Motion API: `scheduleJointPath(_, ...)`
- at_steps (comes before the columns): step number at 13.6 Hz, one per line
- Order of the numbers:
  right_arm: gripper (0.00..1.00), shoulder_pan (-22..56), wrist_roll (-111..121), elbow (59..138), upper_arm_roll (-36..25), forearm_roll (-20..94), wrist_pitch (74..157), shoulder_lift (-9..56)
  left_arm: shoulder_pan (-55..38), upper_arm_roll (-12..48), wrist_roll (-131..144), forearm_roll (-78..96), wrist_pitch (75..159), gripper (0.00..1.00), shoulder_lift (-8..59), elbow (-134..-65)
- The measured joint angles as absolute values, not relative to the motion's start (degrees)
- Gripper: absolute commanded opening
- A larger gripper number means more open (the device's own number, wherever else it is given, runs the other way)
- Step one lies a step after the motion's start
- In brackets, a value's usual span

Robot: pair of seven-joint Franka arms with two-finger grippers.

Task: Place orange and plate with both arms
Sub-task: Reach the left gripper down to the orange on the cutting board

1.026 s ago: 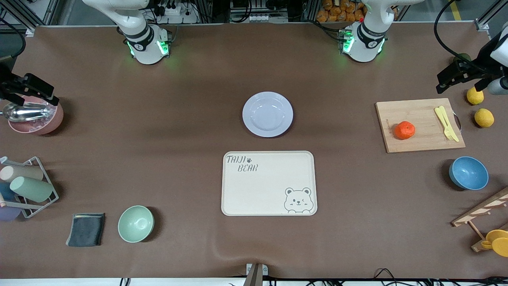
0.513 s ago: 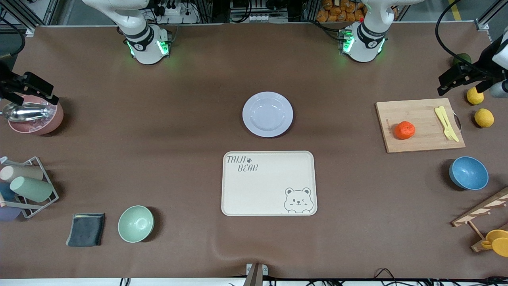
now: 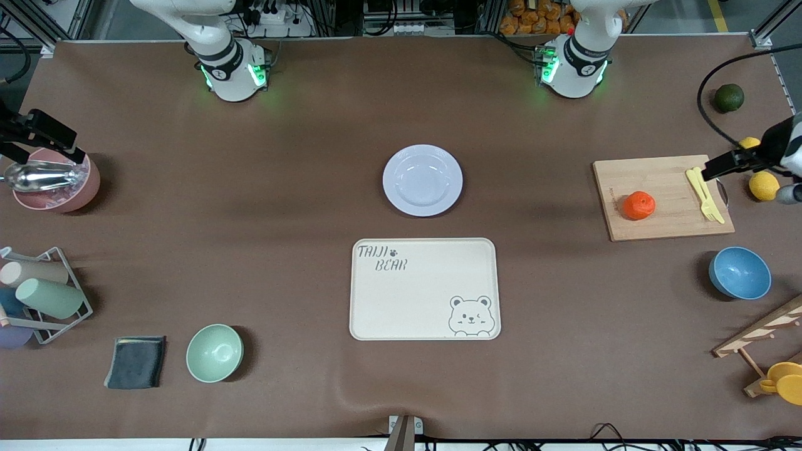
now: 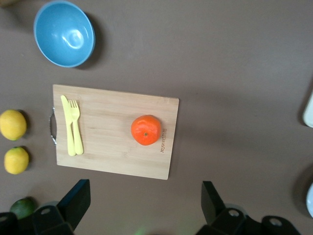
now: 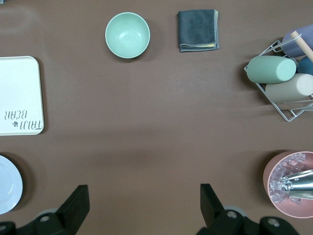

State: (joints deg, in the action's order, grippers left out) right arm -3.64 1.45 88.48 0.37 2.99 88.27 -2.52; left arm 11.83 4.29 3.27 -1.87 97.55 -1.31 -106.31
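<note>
The orange (image 3: 639, 205) sits on a wooden cutting board (image 3: 658, 181) toward the left arm's end of the table; it also shows in the left wrist view (image 4: 145, 130). The white plate (image 3: 422, 180) lies at the table's middle, just farther from the front camera than the cream bear tray (image 3: 425, 289). Its edge shows in the right wrist view (image 5: 7, 183). My left gripper (image 3: 730, 164) (image 4: 144, 196) is open and empty, up in the air over the board's handle end. My right gripper (image 3: 41, 134) (image 5: 142, 198) is open and empty, over the pink bowl (image 3: 53, 188).
Yellow cutlery (image 3: 705, 194) lies on the board. Two lemons (image 3: 764, 185), a dark green fruit (image 3: 729, 98) and a blue bowl (image 3: 739, 273) are beside it. A green bowl (image 3: 214, 352), a grey cloth (image 3: 136, 361) and a cup rack (image 3: 41, 294) are toward the right arm's end.
My left gripper has moved from over the dark green fruit and lemons to over the board's handle end, uncovering the green fruit. My right gripper has shifted only slightly.
</note>
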Motion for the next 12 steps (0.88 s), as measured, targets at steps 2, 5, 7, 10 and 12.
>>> scheduleJointPath(2,1.00,-3.6,1.4,88.3,0.4,3.0,88.3,-2.5,13.6,4.4,3.4,-1.9,104.3,1.00,-1.8,-113.6)
scheduleJointPath(5,1.00,-3.6,1.4,88.1,0.4,3.0,88.3,-2.4,15.4,4.4,3.3,-1.9,114.4,1.00,-1.8,-124.0)
scheduleJointPath(7,1.00,-3.6,1.4,88.1,0.5,3.0,88.3,-2.0,15.8,4.4,3.3,-1.9,118.9,1.00,-1.4,-128.7)
scheduleJointPath(10,1.00,-2.6,1.4,87.7,1.0,3.0,89.8,1.3,16.8,4.4,3.3,-1.9,122.9,1.00,1.2,-131.2)
scheduleJointPath(12,1.00,-1.7,1.4,86.8,1.1,3.3,92.3,3.8,17.5,4.4,3.3,-1.9,126.4,1.00,3.5,-132.3)
